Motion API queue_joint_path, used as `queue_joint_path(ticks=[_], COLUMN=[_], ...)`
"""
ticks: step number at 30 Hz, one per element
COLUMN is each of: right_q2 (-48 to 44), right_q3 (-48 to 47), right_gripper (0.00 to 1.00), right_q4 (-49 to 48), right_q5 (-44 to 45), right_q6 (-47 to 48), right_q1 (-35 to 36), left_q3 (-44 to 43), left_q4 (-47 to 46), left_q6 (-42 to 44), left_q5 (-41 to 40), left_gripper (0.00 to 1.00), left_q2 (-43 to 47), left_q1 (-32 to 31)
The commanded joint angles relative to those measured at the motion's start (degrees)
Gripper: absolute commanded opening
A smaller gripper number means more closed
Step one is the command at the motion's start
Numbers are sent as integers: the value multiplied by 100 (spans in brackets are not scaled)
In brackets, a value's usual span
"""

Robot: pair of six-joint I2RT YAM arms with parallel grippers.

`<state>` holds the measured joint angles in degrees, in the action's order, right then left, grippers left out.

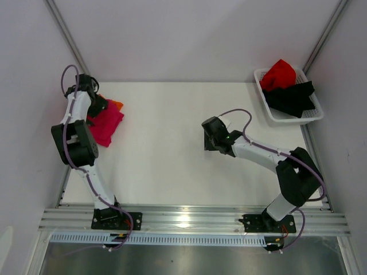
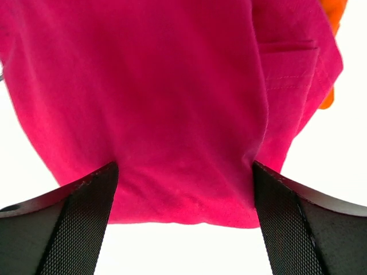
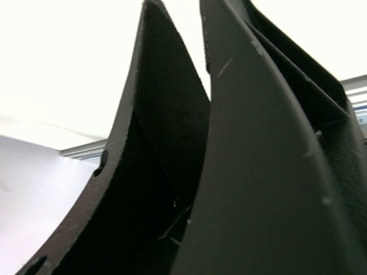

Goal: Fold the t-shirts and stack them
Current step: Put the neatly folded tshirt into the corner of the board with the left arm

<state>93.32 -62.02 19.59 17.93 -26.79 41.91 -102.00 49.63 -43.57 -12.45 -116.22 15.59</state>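
Observation:
A folded magenta-pink t-shirt (image 1: 106, 127) (image 2: 172, 103) lies at the table's left side, on top of an orange t-shirt (image 1: 116, 105) (image 2: 335, 11) whose edge peeks out. My left gripper (image 1: 96, 106) (image 2: 184, 167) hovers over the pink shirt's edge, open wide, one finger (image 2: 86, 217) on either side of the cloth and not pinching it. My right gripper (image 1: 209, 135) (image 3: 200, 34) hangs over the bare middle of the table, its fingers a narrow gap apart with nothing between them. A red t-shirt (image 1: 279, 73) and a black t-shirt (image 1: 292, 96) lie crumpled in the basket.
A white lattice basket (image 1: 287, 118) stands at the back right corner. Metal rails (image 1: 189, 220) run along the near edge, where both arm bases are bolted. Grey walls close in the left, right and far sides.

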Motion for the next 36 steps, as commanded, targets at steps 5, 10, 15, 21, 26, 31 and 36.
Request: queue_joint_path(ticks=[5,10,15,21,26,31,36], right_q2=[-849,-1351,-1755,-2045,-2555,-2915,-2785], right_q3=[418,682,805,665,621,490,59], right_gripper=[38,38,38,39,39,40,40], right_q4=[-228,-210,-184,149,501,756,1029], right_q5=[-53,43,316,527,817,870,686], right_q6=[-20,-55,59,226,262,367,420], right_q1=[-332,-412,-412,-421,-421,-438,-429], left_q3=[213,725,1006,1041,945,831,313], left_q4=[118,-444,-1173,-1833,-2370,-2133,-1501], left_q6=[-433,-494,-170,182,209,-256,-248], left_q5=[-610,-426,-293,452,1702,2633,2703], left_gripper=[96,97,98,99,98,97,97], left_q2=[302,688,865,610,347,-13,-426], left_q1=[-241,-250,-250,-127,145,470,506])
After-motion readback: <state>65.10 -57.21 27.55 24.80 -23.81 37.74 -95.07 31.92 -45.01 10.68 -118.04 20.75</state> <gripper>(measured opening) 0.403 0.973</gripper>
